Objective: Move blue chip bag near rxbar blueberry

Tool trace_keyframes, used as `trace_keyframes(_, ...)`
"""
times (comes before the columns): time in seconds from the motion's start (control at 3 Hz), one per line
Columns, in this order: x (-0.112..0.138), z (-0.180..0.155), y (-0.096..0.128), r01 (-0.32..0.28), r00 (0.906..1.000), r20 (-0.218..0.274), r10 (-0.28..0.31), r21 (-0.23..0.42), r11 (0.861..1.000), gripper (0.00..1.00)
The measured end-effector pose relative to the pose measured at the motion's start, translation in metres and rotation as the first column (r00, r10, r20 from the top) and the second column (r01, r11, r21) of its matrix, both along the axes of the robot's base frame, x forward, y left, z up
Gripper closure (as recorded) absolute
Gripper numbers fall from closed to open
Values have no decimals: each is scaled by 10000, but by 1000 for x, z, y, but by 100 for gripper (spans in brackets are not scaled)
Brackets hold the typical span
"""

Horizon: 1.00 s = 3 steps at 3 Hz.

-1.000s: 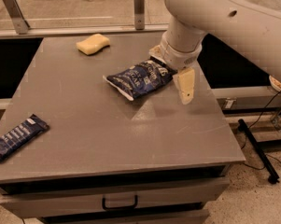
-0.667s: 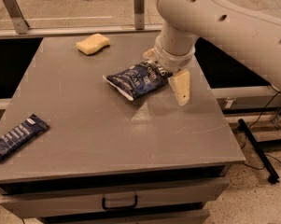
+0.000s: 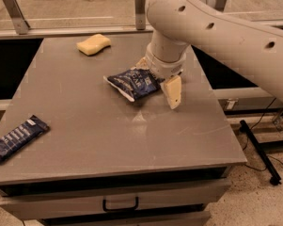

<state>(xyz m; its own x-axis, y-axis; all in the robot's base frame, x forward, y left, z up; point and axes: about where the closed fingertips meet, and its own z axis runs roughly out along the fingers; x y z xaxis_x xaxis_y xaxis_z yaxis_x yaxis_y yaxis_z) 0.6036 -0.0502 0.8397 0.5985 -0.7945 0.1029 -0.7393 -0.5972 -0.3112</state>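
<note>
— First item, the blue chip bag (image 3: 133, 84). Where is it?

— Lying on the grey table (image 3: 108, 140), a little off centre toward one o'clock. It lies crosswise, one end toward nine o'clock and the other toward three.

— And the gripper (image 3: 158, 81)?

— Down at the bag's three o'clock end. The jaws stand apart. One pale finger (image 3: 173, 92) is on the six o'clock side of the bag and points down at the tabletop. The other shows at the bag's twelve o'clock edge. The bag's end sits between them. I cannot tell whether either finger presses on the wrapper.

— The arm?

— The white arm (image 3: 225, 36) comes in from two o'clock, above the table's far right corner.

— The rxbar blueberry (image 3: 19, 138)?

— At eight o'clock from the bag, by the table's left edge and lying flat at a slant. It is well apart from the bag, with bare tabletop between them.

— Anything else on the surface?

— A yellow sponge (image 3: 93, 44) lies at eleven o'clock from the bag, near the far edge. It touches nothing.

— Below the top?

— A drawer with a dark handle (image 3: 120, 205) at six o'clock.
</note>
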Motion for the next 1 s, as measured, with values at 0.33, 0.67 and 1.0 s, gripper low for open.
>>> trace_keyframes(0.33,0,-3,4,-161,9999,45,161,-76,9998,39)
trace_keyframes(0.67,0,2,4,-161,9999,46,161,-77,9998,61)
trace_keyframes(1.0,0,4,4,-162,9999,48,162,-77,9998,85)
